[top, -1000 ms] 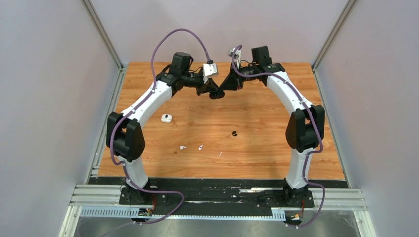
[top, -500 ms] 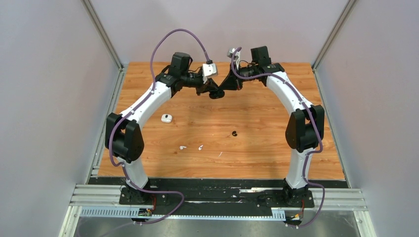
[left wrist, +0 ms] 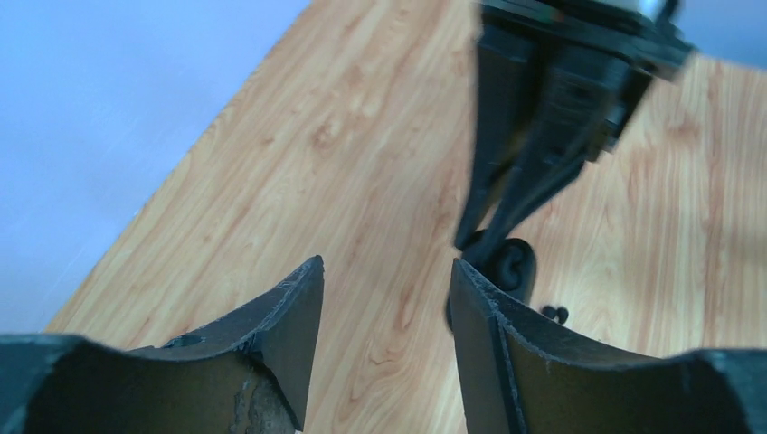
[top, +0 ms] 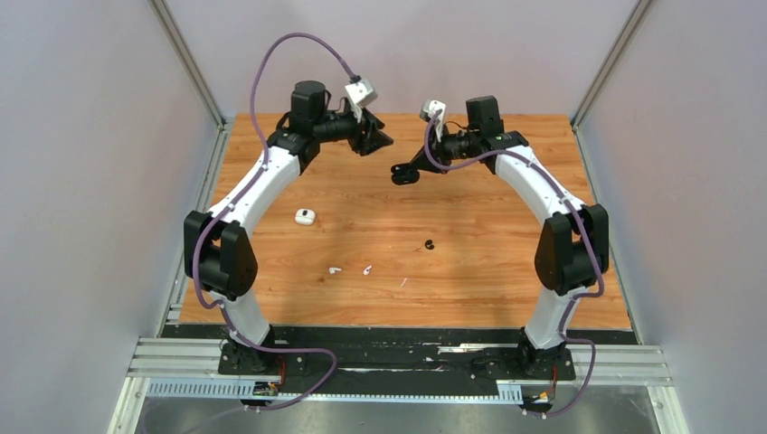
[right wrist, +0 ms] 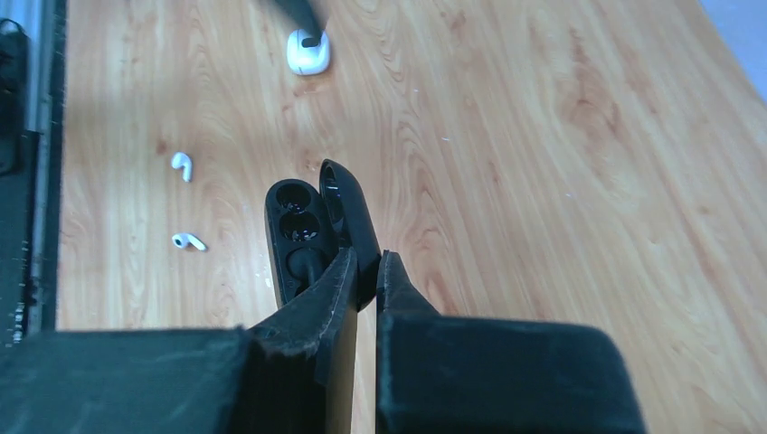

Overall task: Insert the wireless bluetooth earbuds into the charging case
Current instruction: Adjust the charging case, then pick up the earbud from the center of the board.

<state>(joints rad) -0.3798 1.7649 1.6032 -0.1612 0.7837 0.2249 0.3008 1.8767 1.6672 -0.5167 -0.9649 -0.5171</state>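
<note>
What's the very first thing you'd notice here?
The right gripper, over the far middle of the table, pinches an open black charging case with two round wells. Nearer the front, two white earbuds lie loose on the wood, and the left gripper hangs open with nothing in it.

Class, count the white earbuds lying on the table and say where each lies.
2. The first earbud lies on the table near its front edge, left of centre; the second earbud lies just right of it, not touching. None appears hidden.
</note>
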